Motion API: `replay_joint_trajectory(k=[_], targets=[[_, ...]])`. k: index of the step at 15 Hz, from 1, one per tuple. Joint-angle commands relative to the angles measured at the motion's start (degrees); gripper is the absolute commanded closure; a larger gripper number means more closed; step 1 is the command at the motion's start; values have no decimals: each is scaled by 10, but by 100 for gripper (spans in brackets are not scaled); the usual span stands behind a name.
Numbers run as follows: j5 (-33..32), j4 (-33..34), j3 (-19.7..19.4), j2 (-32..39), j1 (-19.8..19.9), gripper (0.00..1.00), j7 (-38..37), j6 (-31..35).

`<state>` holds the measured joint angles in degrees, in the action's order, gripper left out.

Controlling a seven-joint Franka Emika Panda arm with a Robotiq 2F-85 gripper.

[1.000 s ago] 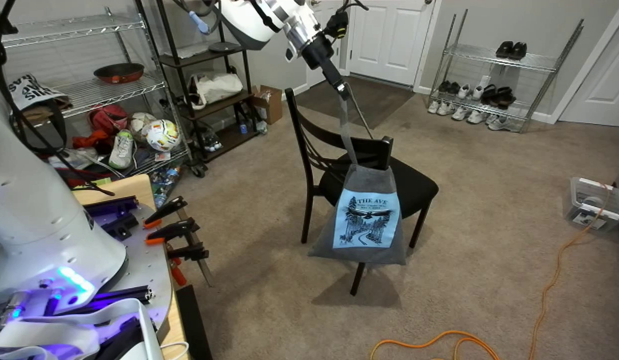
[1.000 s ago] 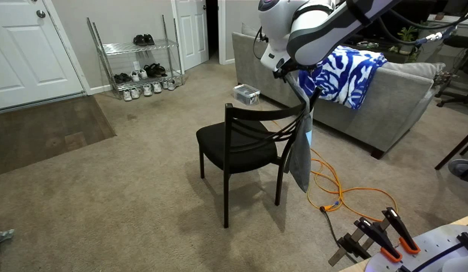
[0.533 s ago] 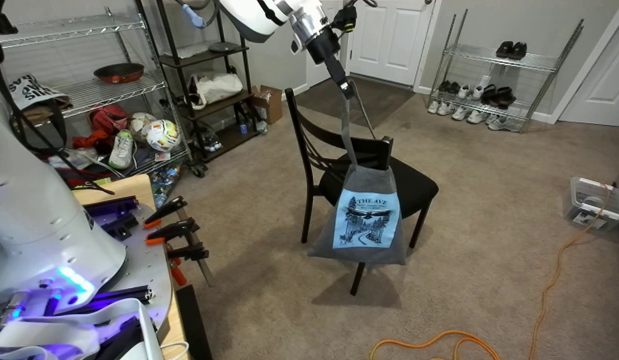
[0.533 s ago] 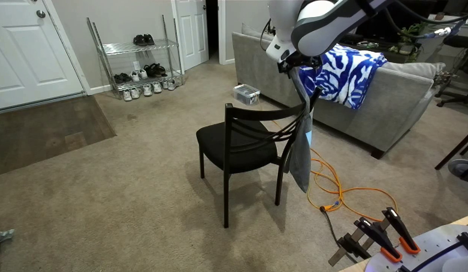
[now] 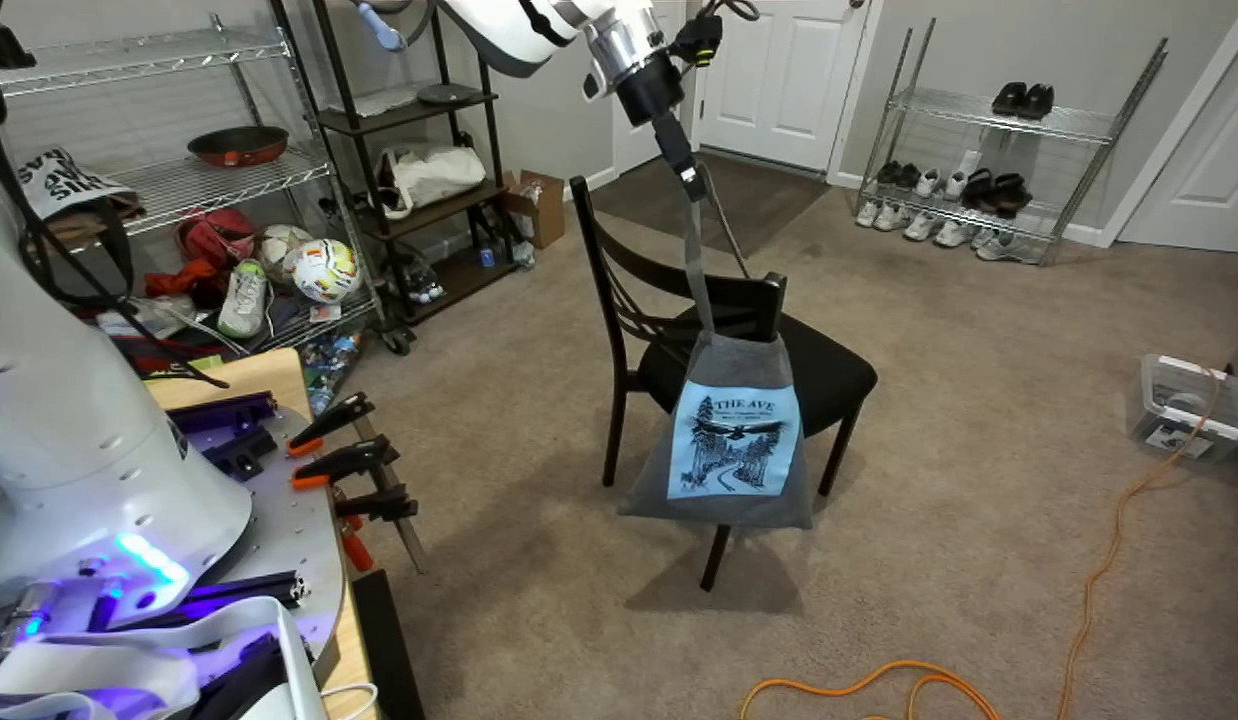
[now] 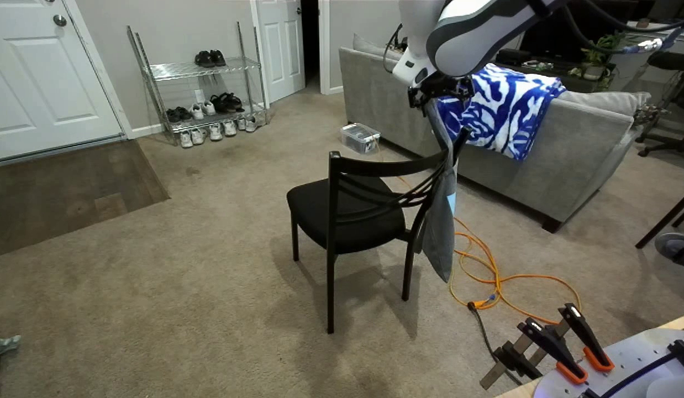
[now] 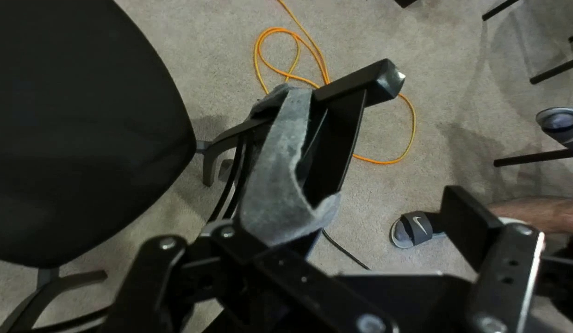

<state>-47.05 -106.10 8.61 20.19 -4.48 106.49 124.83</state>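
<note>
Fingers spread wide on the black two-fingered gripper (image 7: 358,222), and what a sight in the wrist view! Down at seven o'clock, a flat grey cloth strap (image 7: 272,180) bends over the dark metal finger (image 7: 240,243) there, hiding its tip, while the opposite black rectangular pad (image 7: 469,226), between three and four o'clock, stands well apart from the cloth.

Straight below, at six o'clock from the gripper in an exterior view, hangs the grey fabric tote bag with a light-blue printed panel (image 5: 731,440), its lower edge above the beige carpet (image 5: 539,600). One length of strap crosses in front of the top rail of the black chair with a padded seat (image 6: 347,221); the other drops behind that rail! In an exterior view the bag sits at three o'clock from the seat, right beside the backrest's post.

Round the floor now: silver wire shoe rack (image 5: 999,115) at two o'clock, clear plastic bin (image 5: 1184,405) at three, orange cord (image 5: 909,664) at five. A grey upholstered sofa (image 6: 568,160) wears a blue-and-white blanket (image 6: 505,110) at two o'clock, and in the wrist view a dark slide sandal (image 7: 418,226) shows at four!
</note>
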Motion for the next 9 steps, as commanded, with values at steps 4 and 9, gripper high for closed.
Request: replay_joint_trajectory(k=[4,9], targets=[[102,-16,7,-24,12,0,183,17],[100,-13,-1,-25,1,0,192,13]])
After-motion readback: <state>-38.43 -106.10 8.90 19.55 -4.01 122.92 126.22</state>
